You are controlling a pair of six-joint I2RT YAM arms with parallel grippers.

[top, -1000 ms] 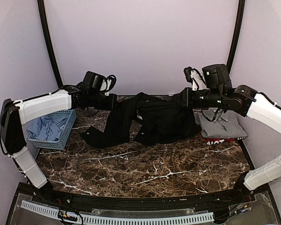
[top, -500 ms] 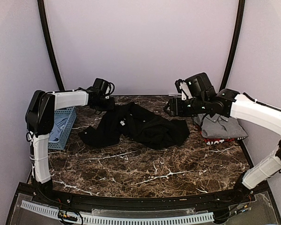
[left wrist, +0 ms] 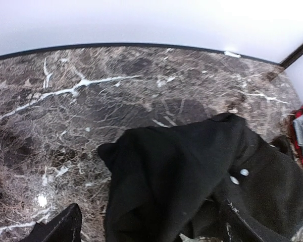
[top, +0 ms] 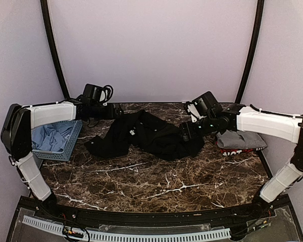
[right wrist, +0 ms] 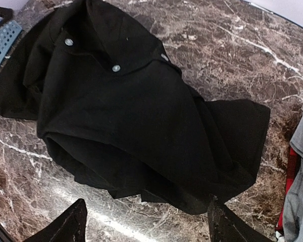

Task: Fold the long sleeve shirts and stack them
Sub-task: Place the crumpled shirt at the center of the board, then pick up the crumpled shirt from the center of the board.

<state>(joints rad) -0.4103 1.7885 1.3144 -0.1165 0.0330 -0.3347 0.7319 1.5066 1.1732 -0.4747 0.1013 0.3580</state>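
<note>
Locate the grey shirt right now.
In the top view the grey shirt lies on the right of the table, atop the red-edged shirt, beside the black shirt.

Left arm (top: pixel 50 115) stretched rightward at the far left, left gripper (top: pixel 116 111) spread apart and empty, right arm (top: pixel 265 124) reaching leftward from the right, right gripper (top: pixel 185 134) tilted down, fingers (right wrist: pixel 66 227) parted, holding nothing.

A dark brown marble-patterned tabletop with white veins (top: pixel 156 176) spans the scene, and its glossy surface catches small pale glints. Plain pale lilac walls (top: pixel 151 45) close it in on the far, left and right sides, under soft, even light. A thin black curved pole (top: pixel 53 50) rises at the far left corner, with a matching black pole (top: pixel 251 50) at the far right. A white slotted plastic strip (top: pixel 141 235) runs along the near edge.
</note>
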